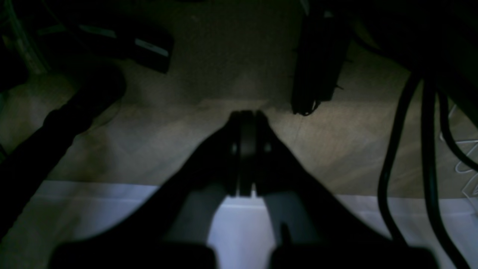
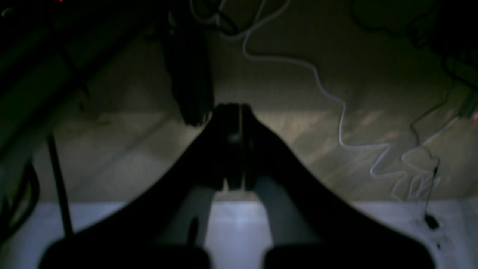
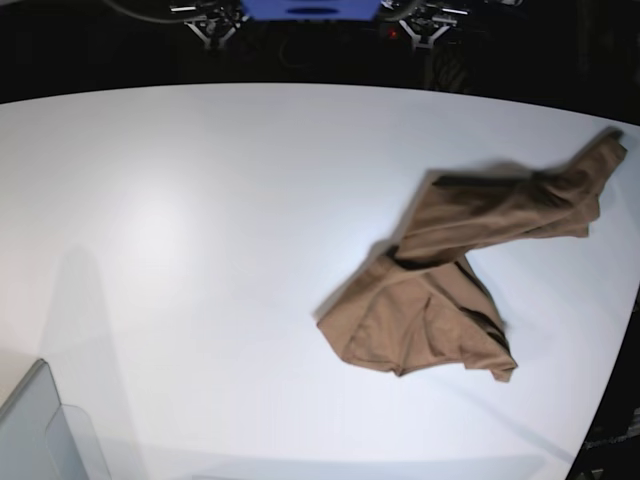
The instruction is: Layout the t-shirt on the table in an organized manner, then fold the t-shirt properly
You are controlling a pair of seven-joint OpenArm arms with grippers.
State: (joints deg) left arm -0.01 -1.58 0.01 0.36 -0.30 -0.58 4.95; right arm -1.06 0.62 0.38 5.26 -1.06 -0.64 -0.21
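Note:
The tan-brown t-shirt (image 3: 425,315) lies crumpled on the right side of the white table (image 3: 200,220) in the base view. One part stretches up toward the table's right edge and the rest is bunched lower down. Neither wrist view shows the shirt. My left gripper (image 1: 246,116) is shut with nothing between its fingers, over a dim beige surface with a white band below it. My right gripper (image 2: 233,108) is likewise shut and empty over a similar dim surface. Both grippers appear at the top of the base view.
A grey translucent bin corner (image 3: 40,430) sits at the table's lower left. Arm mounts (image 3: 215,15) stand past the far edge. Black cables (image 1: 425,149) hang in the left wrist view, and a white cord (image 2: 336,104) trails through the right wrist view.

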